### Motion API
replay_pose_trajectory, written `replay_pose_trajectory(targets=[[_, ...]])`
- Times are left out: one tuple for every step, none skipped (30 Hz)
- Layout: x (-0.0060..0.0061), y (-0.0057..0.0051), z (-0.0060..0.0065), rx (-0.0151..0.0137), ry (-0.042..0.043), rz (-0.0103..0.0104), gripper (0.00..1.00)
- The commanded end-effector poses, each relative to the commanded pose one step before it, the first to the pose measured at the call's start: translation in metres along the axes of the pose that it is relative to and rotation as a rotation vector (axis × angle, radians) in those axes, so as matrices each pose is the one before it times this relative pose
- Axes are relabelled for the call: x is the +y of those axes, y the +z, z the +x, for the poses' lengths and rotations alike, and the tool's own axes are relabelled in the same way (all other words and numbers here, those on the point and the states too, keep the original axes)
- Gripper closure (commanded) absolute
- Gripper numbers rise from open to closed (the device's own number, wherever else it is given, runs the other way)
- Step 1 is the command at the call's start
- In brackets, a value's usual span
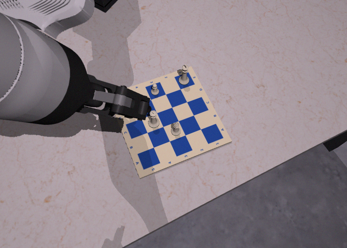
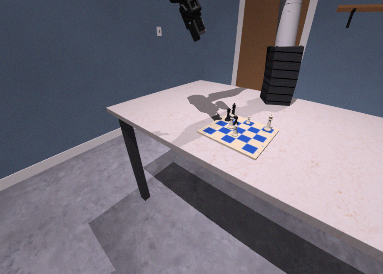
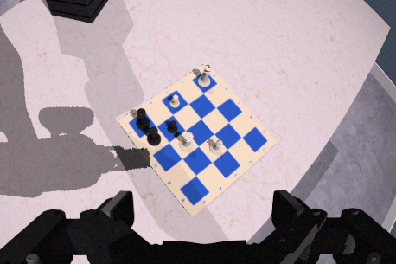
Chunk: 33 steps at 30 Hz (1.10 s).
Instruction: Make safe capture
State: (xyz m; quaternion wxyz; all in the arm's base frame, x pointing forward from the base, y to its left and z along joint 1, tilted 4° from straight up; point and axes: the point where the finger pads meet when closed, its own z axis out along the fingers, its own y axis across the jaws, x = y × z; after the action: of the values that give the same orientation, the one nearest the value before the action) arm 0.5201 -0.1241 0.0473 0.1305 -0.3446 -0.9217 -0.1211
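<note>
- Pawn, black, stands upright on D4.
- Two taller black pieces stand beside it, on D5 and E5.
- White pieces: a tall one on C4, a shorter one on B3, a small pawn on E3, the tallest on E1.
- The board lies on the table.
- Gripper: above the table, fingers spread wide, nothing between.
</note>
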Motion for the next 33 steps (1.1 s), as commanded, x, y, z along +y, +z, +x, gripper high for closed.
replay_pose_trajectory(targets=[[-0.00494,0.00275,-0.00306,0.00403,0.0089,0.00115,0.0],[0.0,0.0,0.0,0.0,0.0,0.0,0.0],[0.0,0.0,0.0,0.0,0.0,0.0,0.0],[0.0,0.0,0.0,0.0,0.0,0.0,0.0],[0.0,0.0,0.0,0.0,0.0,0.0,0.0],[0.0,0.0,0.0,0.0,0.0,0.0,0.0],[-0.0081,0.00849,-0.01064,0.01829,0.04525,-0.01893,0.0],[0.0,0.0,0.0,0.0,0.0,0.0,0.0],[0.0,0.0,0.0,0.0,0.0,0.0,0.0],[0.0,0.0,0.0,0.0,0.0,0.0,0.0],[0.0,0.0,0.0,0.0,0.0,0.0,0.0],[0.0,0.0,0.0,0.0,0.0,0.0,0.0],[0.0,0.0,0.0,0.0,0.0,0.0,0.0],[0.0,0.0,0.0,0.0,0.0,0.0,0.0],[0.0,0.0,0.0,0.0,0.0,0.0,0.0],[0.0,0.0,0.0,0.0,0.0,0.0,0.0],[0.0,0.0,0.0,0.0,0.0,0.0,0.0],[0.0,0.0,0.0,0.0,0.0,0.0,0.0],[0.0,0.0,0.0,0.0,0.0,0.0,0.0],[-0.00801,0.00824,-0.01061,0.01802,0.044,-0.01889,0.0],[0.0,0.0,0.0,0.0,0.0,0.0,0.0],[0.0,0.0,0.0,0.0,0.0,0.0,0.0],[0.0,0.0,0.0,0.0,0.0,0.0,0.0],[0.0,0.0,0.0,0.0,0.0,0.0,0.0],[0.0,0.0,0.0,0.0,0.0,0.0,0.0],[0.0,0.0,0.0,0.0,0.0,0.0,0.0],[0.0,0.0,0.0,0.0,0.0,0.0,0.0],[0.0,0.0,0.0,0.0,0.0,0.0,0.0],[0.0,0.0,0.0,0.0,0.0,0.0,0.0],[-0.00789,0.00798,-0.01055,0.01774,0.04269,-0.0188,0.0],[0.0,0.0,0.0,0.0,0.0,0.0,0.0],[0.0,0.0,0.0,0.0,0.0,0.0,0.0],[0.0,0.0,0.0,0.0,0.0,0.0,0.0]])
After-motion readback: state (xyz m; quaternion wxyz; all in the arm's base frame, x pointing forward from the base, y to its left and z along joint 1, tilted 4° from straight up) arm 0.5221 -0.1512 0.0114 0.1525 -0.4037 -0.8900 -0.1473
